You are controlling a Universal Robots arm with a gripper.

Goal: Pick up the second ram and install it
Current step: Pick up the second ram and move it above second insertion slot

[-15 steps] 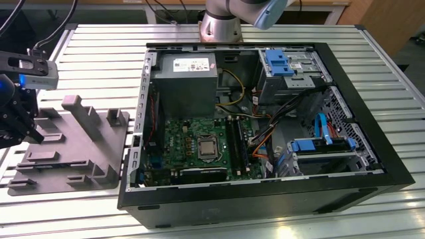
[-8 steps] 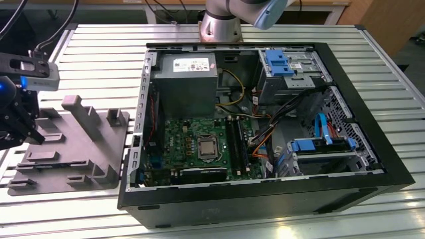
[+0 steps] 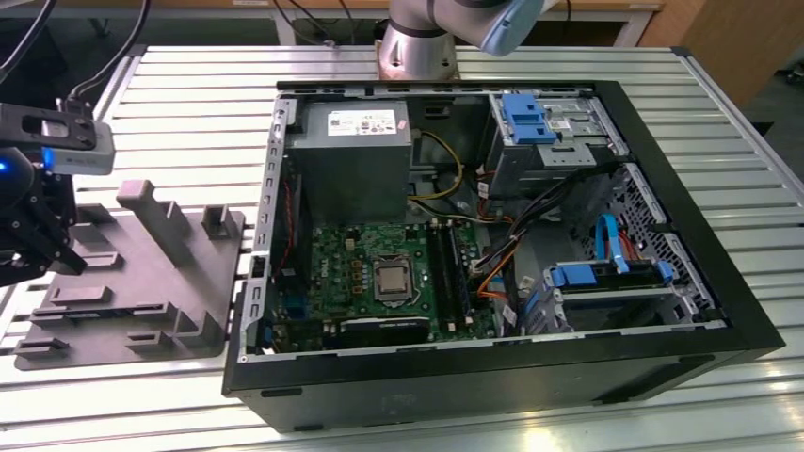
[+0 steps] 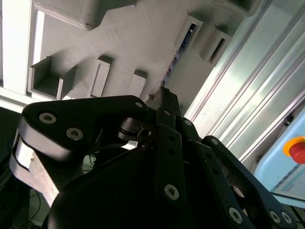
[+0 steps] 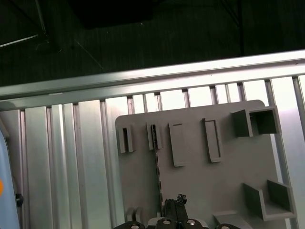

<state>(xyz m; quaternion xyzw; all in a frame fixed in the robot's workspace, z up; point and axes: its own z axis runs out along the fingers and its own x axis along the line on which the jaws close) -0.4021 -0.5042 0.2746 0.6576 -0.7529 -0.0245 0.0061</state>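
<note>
The second ram (image 5: 156, 167) stands on edge in a slot of the gray fixture (image 5: 214, 181), a thin dark strip running toward my fingertips. In the second wrist view the ram (image 4: 177, 55) shows a bluish edge in the fixture (image 4: 133, 33). My gripper (image 5: 175, 202) hovers at the ram's near end, with its black fingers drawn together at the tips (image 4: 163, 94). Whether they touch the ram I cannot tell. In the exterior view the gripper (image 3: 44, 254) hangs over the left part of the fixture (image 3: 151, 273).
An open black computer case (image 3: 503, 377) lies at the exterior view's right of the fixture, with the black memory sockets (image 3: 446, 268) beside the processor. The ribbed metal table (image 3: 188, 113) carries both. A red button (image 4: 298, 149) sits on a light blue panel.
</note>
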